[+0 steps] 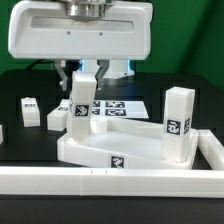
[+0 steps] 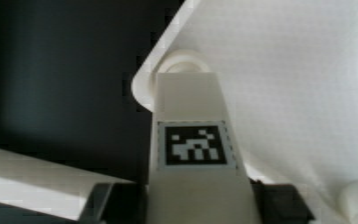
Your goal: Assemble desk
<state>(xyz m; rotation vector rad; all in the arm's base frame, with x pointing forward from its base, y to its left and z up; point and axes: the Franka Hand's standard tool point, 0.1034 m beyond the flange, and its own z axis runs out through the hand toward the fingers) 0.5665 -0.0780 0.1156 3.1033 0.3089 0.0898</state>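
The desk slab (image 1: 112, 148) lies white and flat on the black table, with a tag on its front edge. One leg (image 1: 178, 122) stands upright at its corner on the exterior view's right. My gripper (image 1: 83, 82) is shut on another white square leg (image 1: 81, 108), holding it upright with its lower end at the slab's near left corner. In the wrist view the held leg (image 2: 190, 120) runs between my fingers (image 2: 108, 203), tag facing the camera, its far end at the slab's edge (image 2: 300, 90). I cannot tell whether it is seated in the socket.
Two loose legs (image 1: 30, 110) (image 1: 57, 118) lie on the table to the exterior view's left. The marker board (image 1: 118, 105) lies behind the slab. A long white rail (image 1: 110, 184) runs along the front and up the right side (image 1: 212, 150).
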